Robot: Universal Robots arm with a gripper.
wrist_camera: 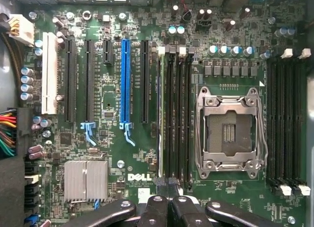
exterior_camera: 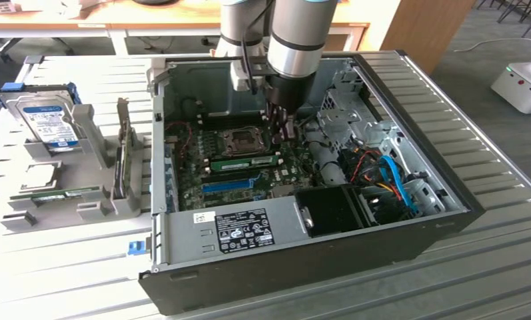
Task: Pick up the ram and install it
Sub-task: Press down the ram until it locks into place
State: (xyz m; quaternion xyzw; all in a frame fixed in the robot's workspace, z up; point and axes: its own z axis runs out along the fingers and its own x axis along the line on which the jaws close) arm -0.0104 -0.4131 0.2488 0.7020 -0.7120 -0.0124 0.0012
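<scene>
Green, thin circuit-board ram stick point(wrist_camera: 160, 114) stands on edge in the bank of black memory slots point(wrist_camera: 177, 114) beside the square silver-framed CPU socket point(wrist_camera: 229, 131), in the slot farthest from that socket. My gripper point(wrist_camera: 167, 184) is clenched, tips together with nothing between them, poised at one end of the stick, near the socket's corner. Cannot tell whether the stick is fully seated. To do this well, I judge: press straight down on the thin top edge, tips centred so they don't slip onto the empty slot nearer the socket, stick kept upright.
</scene>
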